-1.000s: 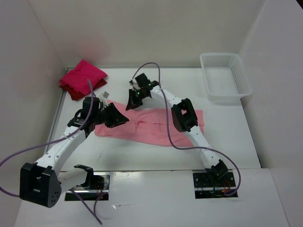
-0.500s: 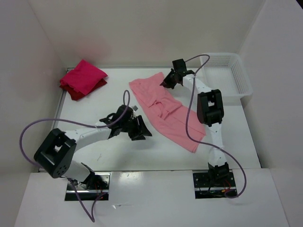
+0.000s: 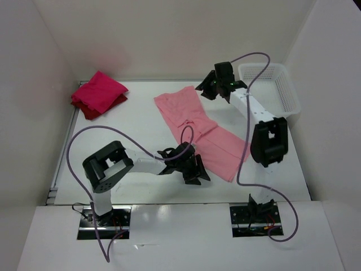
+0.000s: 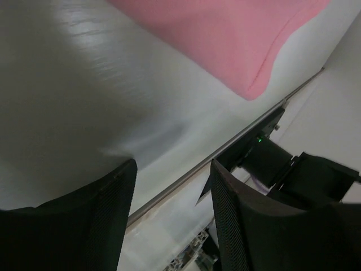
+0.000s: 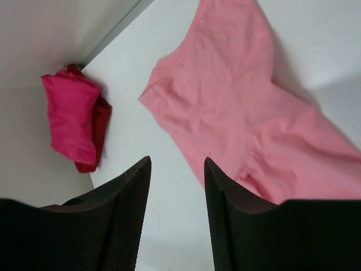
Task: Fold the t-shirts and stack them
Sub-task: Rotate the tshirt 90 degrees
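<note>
The light salmon pink t-shirt (image 3: 197, 132) lies as a long folded strip running diagonally from the back middle to the front right of the table; it also fills the right wrist view (image 5: 242, 107). A corner of this t-shirt (image 4: 225, 39) shows in the left wrist view. The bright crimson t-shirt (image 3: 98, 90) (image 5: 70, 116) sits folded on the dark red t-shirt (image 3: 90, 111) (image 5: 100, 127) at the back left. My left gripper (image 3: 196, 171) (image 4: 172, 165) is open beside the pink strip's near end, holding nothing. My right gripper (image 3: 205, 90) (image 5: 177, 161) hangs open above its far end.
A white perforated basket (image 3: 269, 90) stands at the back right corner. Walls close in the table on the left, back and right. The right arm's base mount (image 4: 265, 158) shows past the table's front edge in the left wrist view.
The pink t-shirt swung from lying crosswise to lying diagonally. My right gripper opened, let go of its far end and lifted toward the back right. My left gripper moved near-right and opened wider.
</note>
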Available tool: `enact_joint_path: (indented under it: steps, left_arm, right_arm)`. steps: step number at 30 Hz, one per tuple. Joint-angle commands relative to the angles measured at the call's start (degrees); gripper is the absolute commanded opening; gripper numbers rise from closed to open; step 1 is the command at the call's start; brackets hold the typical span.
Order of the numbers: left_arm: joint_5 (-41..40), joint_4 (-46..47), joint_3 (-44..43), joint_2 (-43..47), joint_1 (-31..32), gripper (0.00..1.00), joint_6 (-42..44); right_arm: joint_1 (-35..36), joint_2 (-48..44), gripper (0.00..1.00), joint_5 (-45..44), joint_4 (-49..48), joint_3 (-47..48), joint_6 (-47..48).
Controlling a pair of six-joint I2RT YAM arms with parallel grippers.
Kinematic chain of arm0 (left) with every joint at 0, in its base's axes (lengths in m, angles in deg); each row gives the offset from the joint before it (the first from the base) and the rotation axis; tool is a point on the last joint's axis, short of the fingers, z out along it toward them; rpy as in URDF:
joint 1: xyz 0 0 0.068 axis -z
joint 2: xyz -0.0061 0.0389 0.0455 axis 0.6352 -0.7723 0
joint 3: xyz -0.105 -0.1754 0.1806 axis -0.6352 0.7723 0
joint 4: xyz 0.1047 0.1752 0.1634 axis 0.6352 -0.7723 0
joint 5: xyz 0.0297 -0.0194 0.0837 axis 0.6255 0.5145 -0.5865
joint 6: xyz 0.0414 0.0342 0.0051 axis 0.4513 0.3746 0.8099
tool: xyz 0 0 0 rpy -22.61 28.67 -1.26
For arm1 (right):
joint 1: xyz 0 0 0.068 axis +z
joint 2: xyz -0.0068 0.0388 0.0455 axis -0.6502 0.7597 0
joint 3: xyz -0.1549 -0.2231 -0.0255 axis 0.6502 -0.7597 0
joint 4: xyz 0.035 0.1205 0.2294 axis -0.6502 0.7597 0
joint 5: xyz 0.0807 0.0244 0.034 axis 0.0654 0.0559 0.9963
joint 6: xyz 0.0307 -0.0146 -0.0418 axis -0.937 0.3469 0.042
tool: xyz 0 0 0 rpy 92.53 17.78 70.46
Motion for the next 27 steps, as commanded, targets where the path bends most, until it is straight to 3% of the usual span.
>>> enact_joint_path:
  steps: [1,7,16,20,27]
  left_arm:
    - [-4.36,4.83,-2.94,-2.25,1.54,0.63,-8.64]
    - [-8.5,6.85,-6.89,-7.08,5.76,0.64,-15.94]
    - [-11.58,6.32,-14.29,-16.31,7.79,0.49,-20.95]
    - [-12.37,5.45,-17.71,-18.07,7.79,0.39,-20.43]
    - [-12.38,5.44,-18.86,-17.91,7.79,0.06,-16.05]
  right_arm:
    - [-0.1,-13.66,0.48,-3.28,-4.54,-8.9,2.11]
    - [-0.1,-28.43,0.48,-4.51,-5.95,-23.93,1.33]
    - [-0.1,-43.28,0.48,-3.9,-5.25,-35.37,0.09]
    - [-0.1,-45.75,0.48,-3.11,-5.95,-38.35,-1.22]
    - [-0.1,-47.6,0.48,-1.87,-6.57,-40.64,-1.23]
